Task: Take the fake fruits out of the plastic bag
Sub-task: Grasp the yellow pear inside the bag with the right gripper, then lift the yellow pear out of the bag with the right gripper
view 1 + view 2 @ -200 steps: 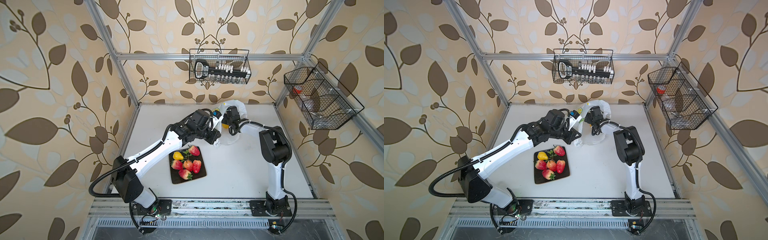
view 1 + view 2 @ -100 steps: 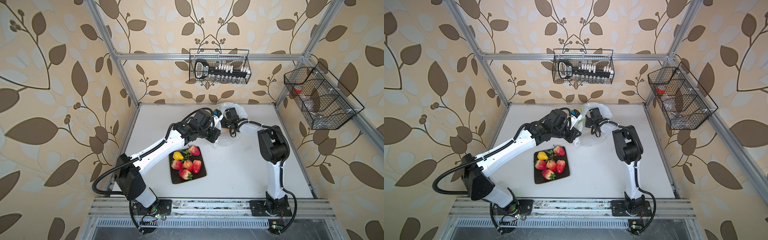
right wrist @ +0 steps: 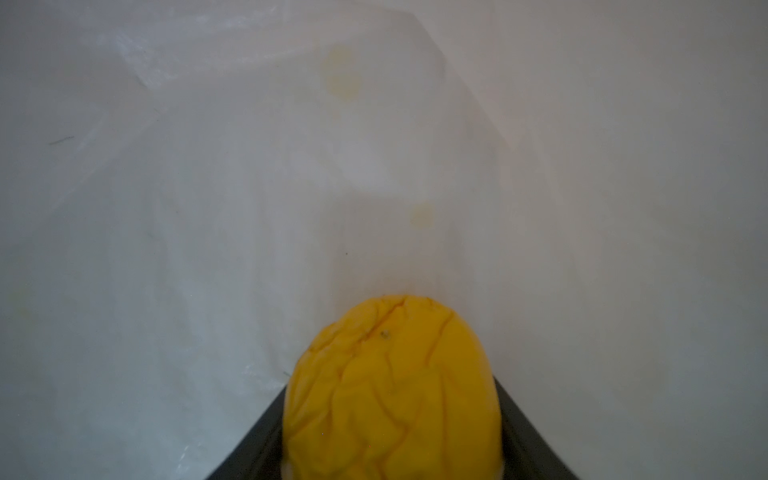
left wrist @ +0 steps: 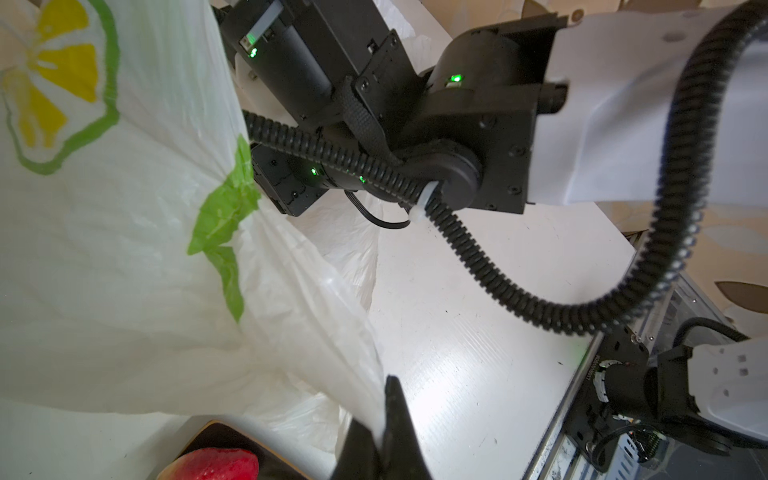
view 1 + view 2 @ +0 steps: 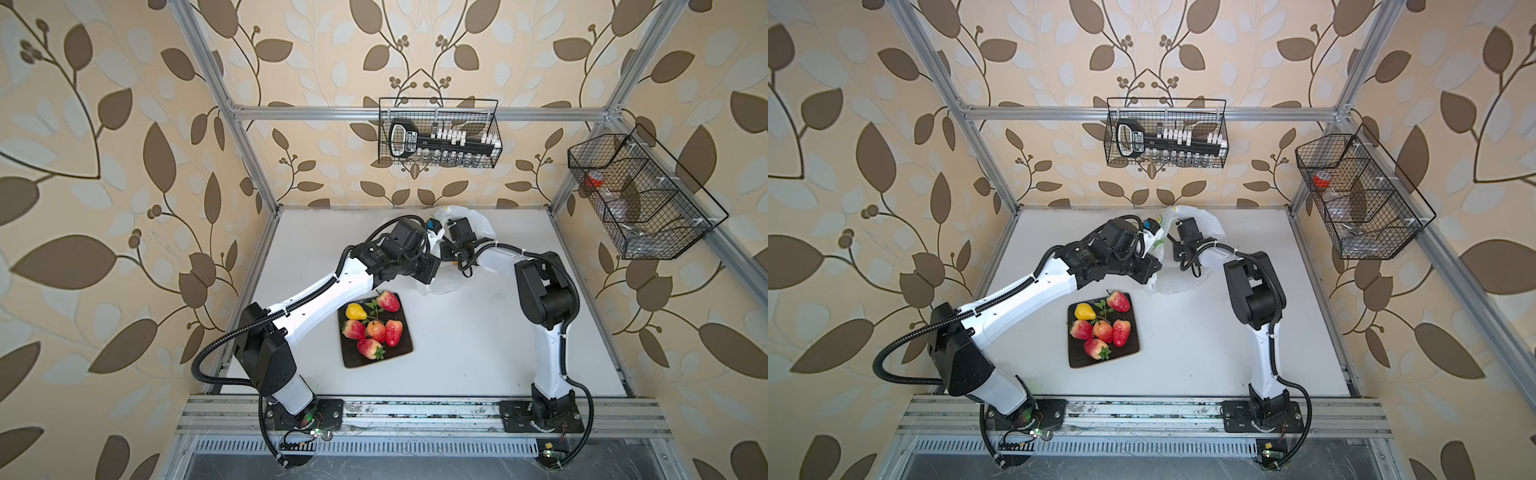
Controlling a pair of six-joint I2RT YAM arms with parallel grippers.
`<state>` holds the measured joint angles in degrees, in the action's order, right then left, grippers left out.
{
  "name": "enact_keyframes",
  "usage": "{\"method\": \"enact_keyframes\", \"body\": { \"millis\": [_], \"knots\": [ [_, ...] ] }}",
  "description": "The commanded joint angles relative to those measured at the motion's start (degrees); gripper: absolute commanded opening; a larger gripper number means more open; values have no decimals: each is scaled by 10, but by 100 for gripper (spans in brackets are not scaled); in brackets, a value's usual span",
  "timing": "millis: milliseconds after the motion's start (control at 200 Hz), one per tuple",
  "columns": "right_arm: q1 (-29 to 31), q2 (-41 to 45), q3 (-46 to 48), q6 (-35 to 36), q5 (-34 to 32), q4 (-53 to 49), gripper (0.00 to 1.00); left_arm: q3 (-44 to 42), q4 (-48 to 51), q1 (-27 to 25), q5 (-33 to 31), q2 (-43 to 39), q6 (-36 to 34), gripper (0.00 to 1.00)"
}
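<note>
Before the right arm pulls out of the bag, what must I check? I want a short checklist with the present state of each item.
1. The left gripper pinches the bag at its edge: ok.
2. The yellow fruit sits between the fingers of the right gripper: ok.
3. The grip on it is firm: cannot tell.
4. The black tray has bare room: ok.
5. More fruit lies inside the bag: cannot tell.
</note>
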<state>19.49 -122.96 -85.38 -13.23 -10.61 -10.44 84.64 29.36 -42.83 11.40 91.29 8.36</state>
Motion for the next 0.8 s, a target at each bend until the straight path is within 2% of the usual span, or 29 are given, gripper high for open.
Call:
{"method": "enact_keyframes", "body": {
  "millis": [0,115,275,485,795],
  "knots": [
    [2,-3,-7,14,-4,-4,48,24,-5,-5,-10,1,8,0],
    [3,14,5,15,13,5,39,27,-9,-5,-10,7,12,0],
    [3,60,30,11,45,10,34,29,-17,-5,-31,18,24,0],
    [2,129,100,9,115,5,34,33,-39,1,-65,29,48,0],
    [-3,247,235,60,206,0,33,39,-47,15,-86,27,59,0]
  ]
}}
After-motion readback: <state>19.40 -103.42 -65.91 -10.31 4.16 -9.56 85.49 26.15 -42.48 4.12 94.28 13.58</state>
